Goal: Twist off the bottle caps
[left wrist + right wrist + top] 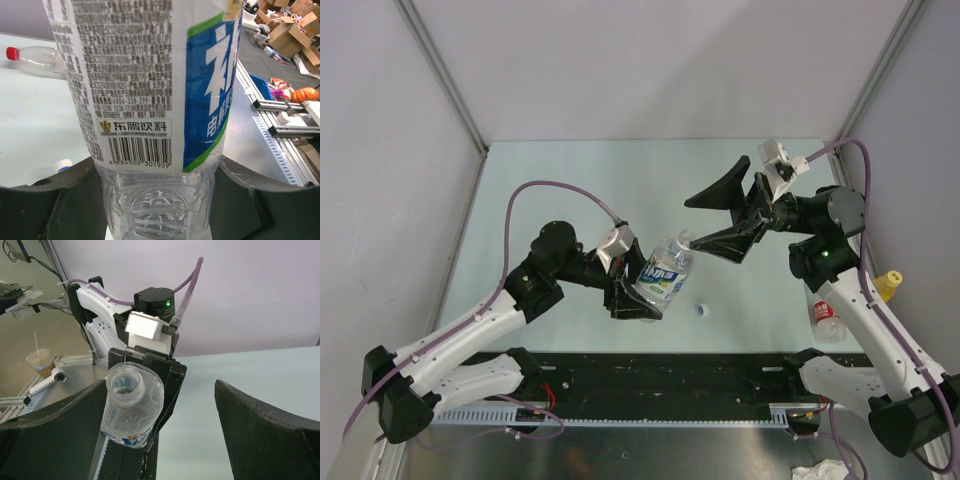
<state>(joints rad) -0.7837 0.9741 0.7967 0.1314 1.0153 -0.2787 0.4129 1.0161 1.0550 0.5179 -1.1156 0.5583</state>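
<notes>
The left jaws pinch the uncapped bottle (665, 272) low on its body; its mouth sits just beside the widely spread right jaws. It looks empty, light and thin-walled, so it probably dents: grip gently.

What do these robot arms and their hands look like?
White shells, black joints; a purple cable runs along each arm. The left hand and right hand each have two broad black wedge fingers. A small green light glows near the left wrist.
</notes>
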